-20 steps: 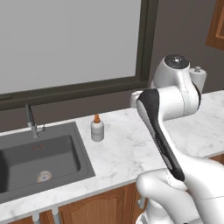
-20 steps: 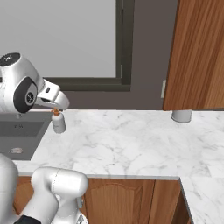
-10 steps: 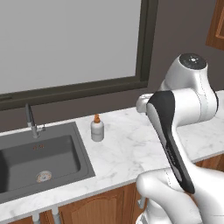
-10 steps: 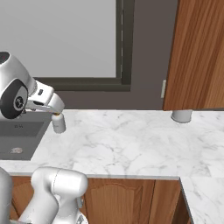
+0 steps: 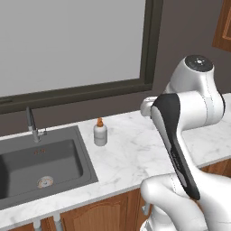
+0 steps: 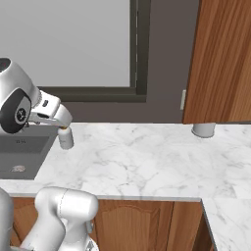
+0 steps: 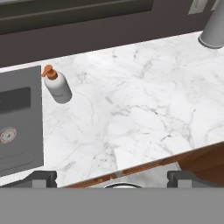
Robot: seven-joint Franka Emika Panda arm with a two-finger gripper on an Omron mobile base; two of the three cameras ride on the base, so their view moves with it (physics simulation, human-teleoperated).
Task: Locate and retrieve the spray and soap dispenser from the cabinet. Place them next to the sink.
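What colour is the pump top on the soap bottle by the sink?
Orange, on a pale grey-white soap bottle; clearest in the hand view.

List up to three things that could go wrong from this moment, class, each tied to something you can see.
1. The soap dispenser stands close to the sink rim; a swinging arm could tip it into the basin.
2. The gripper is open and holds nothing, and no spray is on the counter, so the task may end half done.
3. The paper-towel roll under the cabinet could be hit on the next reach.

veined white marble counter point(image 5: 135, 149), wooden cabinet point(image 6: 223, 59)
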